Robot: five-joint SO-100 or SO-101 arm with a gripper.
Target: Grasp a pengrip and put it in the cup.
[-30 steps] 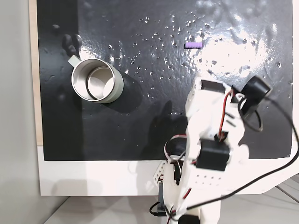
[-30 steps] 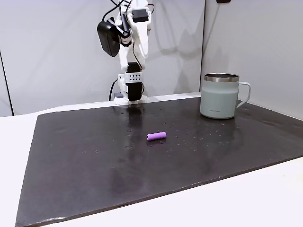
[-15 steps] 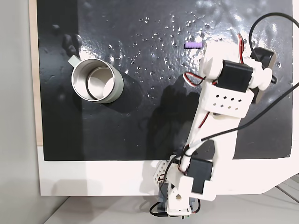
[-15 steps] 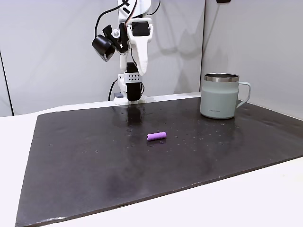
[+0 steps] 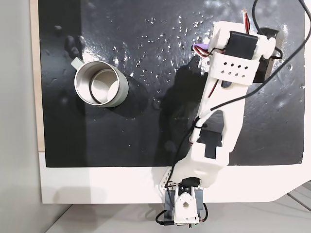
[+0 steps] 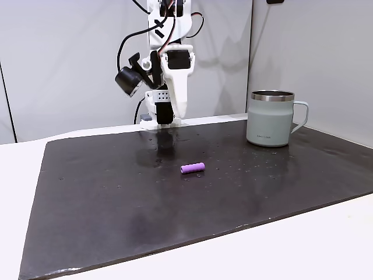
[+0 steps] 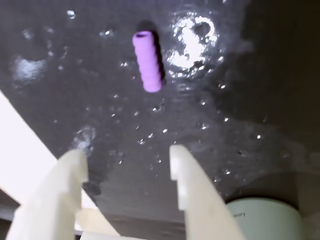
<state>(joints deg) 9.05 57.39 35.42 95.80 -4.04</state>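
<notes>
The claw (image 7: 127,165) is hanging above the black mat (image 7: 240,100), its two white fingers (image 7: 187,185) partly open and gripping nothing. Ahead of it, the pengrip (image 7: 148,61), a short ribbed purple tube, is lying flat among glossy droplets. The cup (image 6: 271,118) is standing well apart on the mat, its small print unreadable.

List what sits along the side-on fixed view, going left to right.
gripper → pengrip → cup
</notes>
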